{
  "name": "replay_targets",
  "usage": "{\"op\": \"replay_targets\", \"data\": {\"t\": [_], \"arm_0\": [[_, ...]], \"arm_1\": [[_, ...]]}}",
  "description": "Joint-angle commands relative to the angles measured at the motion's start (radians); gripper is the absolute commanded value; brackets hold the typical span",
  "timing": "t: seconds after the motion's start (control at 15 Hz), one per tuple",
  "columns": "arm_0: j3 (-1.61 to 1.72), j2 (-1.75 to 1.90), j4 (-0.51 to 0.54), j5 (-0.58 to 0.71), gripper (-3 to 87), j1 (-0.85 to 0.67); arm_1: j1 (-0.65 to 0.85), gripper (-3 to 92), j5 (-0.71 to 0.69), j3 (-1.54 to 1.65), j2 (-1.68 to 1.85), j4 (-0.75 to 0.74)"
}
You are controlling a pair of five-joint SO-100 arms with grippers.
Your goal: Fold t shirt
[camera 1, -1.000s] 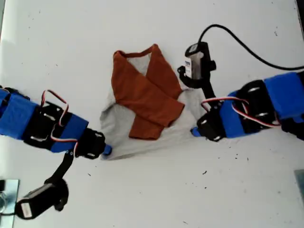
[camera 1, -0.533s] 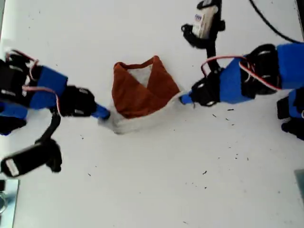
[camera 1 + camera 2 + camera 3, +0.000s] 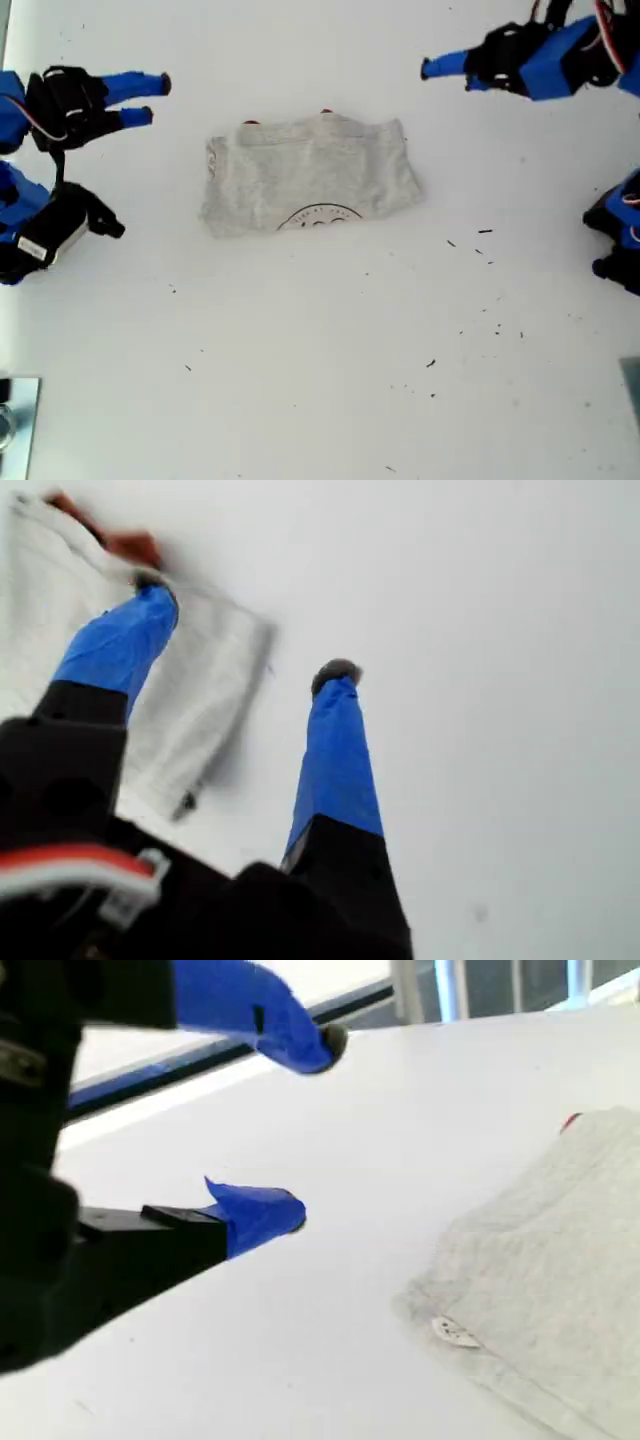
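The t shirt [image 3: 310, 175] lies folded into a grey rectangle in the upper middle of the exterior view. A dark curved print [image 3: 320, 215] shows along its near edge, and small bits of orange [image 3: 326, 111] peek out along the far edge. My first gripper [image 3: 440, 72] hovers open at the exterior view's upper right, just off the shirt's corner. In its wrist view the first gripper [image 3: 245, 630] stands with jaws wide and nothing between them, over the t shirt [image 3: 215, 680]. My second gripper [image 3: 158, 98] is open at the exterior view's upper left. In its wrist view the second gripper [image 3: 310, 1130] holds nothing, apart from the t shirt [image 3: 540, 1260].
The white table [image 3: 320, 350] has dark specks toward the exterior view's lower right. A black arm part [image 3: 50, 235] sits at that view's left edge and another arm base [image 3: 615, 240] at its right edge. A metal object [image 3: 10, 420] shows at the lower left corner.
Both grippers carried the shirt's grey hem up over the crossed orange sleeves, then let go. They have opened and drawn back to the exterior view's upper corners.
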Motion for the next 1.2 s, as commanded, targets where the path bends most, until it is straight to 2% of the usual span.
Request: {"op": "replay_targets", "data": {"t": [0.0, 0.13, 0.2, 0.27, 0.33, 0.4, 0.47, 0.53, 0.6, 0.67, 0.73, 0.8, 1.13], "arm_0": [[0.095, 0.152, 0.025, -0.100, 17.8, 0.195], [0.253, 0.304, -0.014, -0.273, 15.8, 0.463], [0.330, 0.402, 0.000, -0.362, 13.3, 0.580], [0.328, 0.368, 0.021, -0.380, 13.1, 0.627], [0.331, 0.402, 0.115, -0.382, 12.8, 0.634], [0.331, 0.396, 0.155, -0.316, 12.3, 0.618], [0.331, 0.397, 0.155, -0.230, 12.6, 0.626], [0.331, 0.399, 0.152, -0.144, 12.6, 0.643], [0.331, 0.399, 0.152, -0.144, 12.6, 0.657], [0.331, 0.400, 0.152, -0.144, 12.6, 0.664], [0.331, 0.402, 0.152, -0.141, 12.6, 0.667], [0.331, 0.402, 0.152, -0.140, 12.6, 0.667], [0.331, 0.402, 0.152, -0.140, 12.6, 0.663]], "arm_1": [[-0.127, 29.3, -0.005, 0.166, 0.238, 0.057], [-0.272, 27.4, 0.087, 0.342, 0.411, 0.137], [-0.347, 16.8, 0.135, 0.426, 0.454, 0.164], [-0.414, 8.7, 0.210, 0.508, 0.463, 0.169], [-0.466, 6.2, 0.288, 0.584, 0.456, 0.149], [-0.485, 5.2, 0.365, 0.667, 0.460, 0.095], [-0.486, 5.4, 0.511, 0.696, 0.492, 0.186], [-0.503, 5.5, 0.522, 0.710, 0.586, 0.239], [-0.517, 5.5, 0.480, 0.801, 0.775, 0.235], [-0.499, 6.1, 0.371, 0.805, 1.011, 0.474], [-0.485, 6.6, -0.178, 0.802, 1.132, 0.460], [-0.477, 6.1, -0.221, 0.782, 1.129, 0.511], [-0.474, 5.8, -0.219, 0.782, 1.127, 0.512]]}}
